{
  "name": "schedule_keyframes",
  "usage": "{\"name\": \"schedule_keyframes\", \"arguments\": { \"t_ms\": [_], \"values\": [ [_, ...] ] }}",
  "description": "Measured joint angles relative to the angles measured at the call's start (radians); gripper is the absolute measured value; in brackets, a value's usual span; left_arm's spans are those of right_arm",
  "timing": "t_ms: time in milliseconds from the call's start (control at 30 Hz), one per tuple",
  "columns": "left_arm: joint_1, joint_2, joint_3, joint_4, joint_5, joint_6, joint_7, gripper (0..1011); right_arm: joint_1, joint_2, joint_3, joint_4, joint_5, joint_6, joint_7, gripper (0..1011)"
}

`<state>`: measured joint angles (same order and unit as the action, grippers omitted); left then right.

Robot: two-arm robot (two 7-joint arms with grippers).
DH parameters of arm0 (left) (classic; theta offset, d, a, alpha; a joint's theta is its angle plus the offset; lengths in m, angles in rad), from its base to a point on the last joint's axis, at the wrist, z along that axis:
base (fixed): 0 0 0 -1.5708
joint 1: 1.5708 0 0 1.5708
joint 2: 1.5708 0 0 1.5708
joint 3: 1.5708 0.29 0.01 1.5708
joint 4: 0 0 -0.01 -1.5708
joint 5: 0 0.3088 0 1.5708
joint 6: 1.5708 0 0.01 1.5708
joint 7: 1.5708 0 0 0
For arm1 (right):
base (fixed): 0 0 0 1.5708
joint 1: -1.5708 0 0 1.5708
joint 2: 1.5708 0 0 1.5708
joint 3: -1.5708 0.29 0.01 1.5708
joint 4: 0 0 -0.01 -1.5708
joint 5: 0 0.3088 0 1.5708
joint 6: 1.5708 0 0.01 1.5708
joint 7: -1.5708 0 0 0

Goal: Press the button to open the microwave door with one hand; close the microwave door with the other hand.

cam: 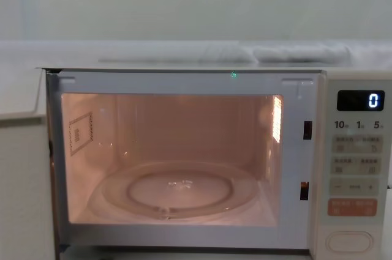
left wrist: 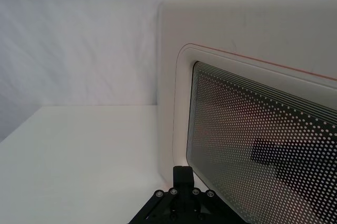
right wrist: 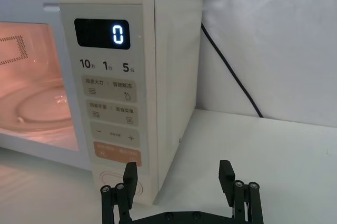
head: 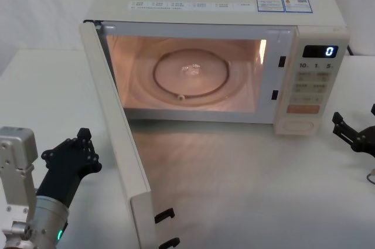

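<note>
Cream-white, the microwave (head: 234,9) is sitting on the tabletop (head: 246,173), its door (head: 120,143) swinging wide toward the robot. Just outside the door's outer face, the left pincer (head: 73,152) is hovering nearest, its spread impossible to judge. Beside the control panel (right wrist: 110,92), the right pincer (right wrist: 179,184) is idling, fingers wide.

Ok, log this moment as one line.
door: open, cavity lit | left end effector: outside door, apart | right end effector: open, by control panel | display: 0
</note>
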<state>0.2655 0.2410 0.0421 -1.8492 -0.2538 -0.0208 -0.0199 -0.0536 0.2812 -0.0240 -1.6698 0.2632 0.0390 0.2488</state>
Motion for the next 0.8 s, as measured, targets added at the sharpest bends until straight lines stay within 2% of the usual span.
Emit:
{"name": "schedule_keyframes", "arguments": {
  "t_ms": [233,467,567,800],
  "values": [
    [0.0,0.0,0.0,0.0,0.0,0.0,0.0,0,0.0,0.0,0.0,0.0,0.0,0.0,0.0,1002],
    [0.007,0.008,-0.003,-0.022,-0.028,0.002,-0.077,0,0.0,0.0,0.0,0.0,0.0,0.0,0.0,1002],
    [0.024,0.012,-0.023,-0.053,-0.065,0.01,-0.12,0,0.0,0.0,0.0,0.0,0.0,0.0,0.0,1002],
    [0.087,0.032,-0.07,-0.117,-0.092,0.01,-0.154,0,0.0,0.0,0.0,0.0,0.0,0.0,0.0,1002]
  ]
}}
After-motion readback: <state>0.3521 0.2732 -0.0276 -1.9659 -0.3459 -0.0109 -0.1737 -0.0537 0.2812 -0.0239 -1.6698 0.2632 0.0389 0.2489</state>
